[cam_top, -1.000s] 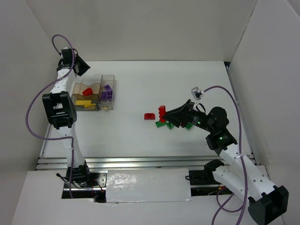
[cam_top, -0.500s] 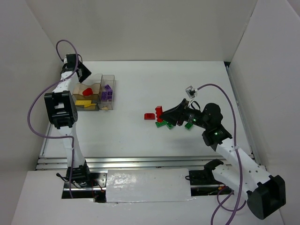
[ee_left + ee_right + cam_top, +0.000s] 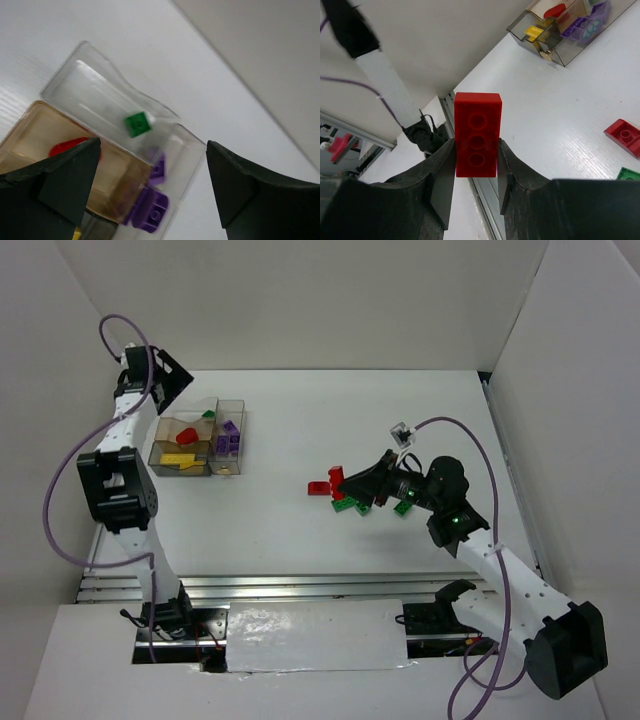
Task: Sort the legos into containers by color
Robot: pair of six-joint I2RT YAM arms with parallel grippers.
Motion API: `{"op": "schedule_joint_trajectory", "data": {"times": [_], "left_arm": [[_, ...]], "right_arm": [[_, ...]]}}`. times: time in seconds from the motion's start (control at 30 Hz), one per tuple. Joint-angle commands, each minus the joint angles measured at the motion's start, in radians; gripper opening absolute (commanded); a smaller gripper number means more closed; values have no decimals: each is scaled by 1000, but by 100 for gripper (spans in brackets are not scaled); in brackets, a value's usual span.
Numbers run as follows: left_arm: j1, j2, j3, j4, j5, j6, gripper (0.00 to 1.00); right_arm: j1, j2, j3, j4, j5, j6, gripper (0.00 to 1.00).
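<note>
Jaws question: what are the left jaws doing?

— Spread wide, hanging above the clear box (image 3: 197, 435), upper left of the frame. One green brick (image 3: 137, 123) lies in a compartment.

— And the right jaws?

— Pinching a red brick (image 3: 477, 135), mid-right, near the loose red brick (image 3: 318, 487) and green bricks (image 3: 350, 503) on the worktop (image 3: 300, 420).

No readable text, labels, brands or numbers in any view. The red lego (image 3: 477, 135) clamped between the right jaws shows a plain face, nothing legible. The container (image 3: 90, 85) beyond the left jaws has clear walls with no print.
</note>
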State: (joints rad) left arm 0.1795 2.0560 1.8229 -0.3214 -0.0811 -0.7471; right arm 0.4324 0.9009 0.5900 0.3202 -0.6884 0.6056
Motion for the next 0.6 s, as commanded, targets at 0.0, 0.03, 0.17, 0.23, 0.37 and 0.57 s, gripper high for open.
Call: {"op": "schedule_joint_trajectory", "data": {"times": [0.0,0.03,0.17,0.23,0.37,0.57], "left_arm": [[-18,-267,-194,213,244,-44,99],[-35,-316,-270,291,467,-54,99],[-325,-612,-625,612,805,-43,100],[-453,-687,-694,740,916,3,100],[-736,-856,-789,691,842,126,99],[-841,-884,-786,665,843,104,99]], "right_arm": [[5,23,39,79,26,6,0],[2,27,39,89,23,13,0],[-4,27,41,138,-74,46,0],[-9,17,31,172,-120,69,0],[2,-31,-37,336,-210,176,0],[20,-175,-104,379,-255,197,0]]}}
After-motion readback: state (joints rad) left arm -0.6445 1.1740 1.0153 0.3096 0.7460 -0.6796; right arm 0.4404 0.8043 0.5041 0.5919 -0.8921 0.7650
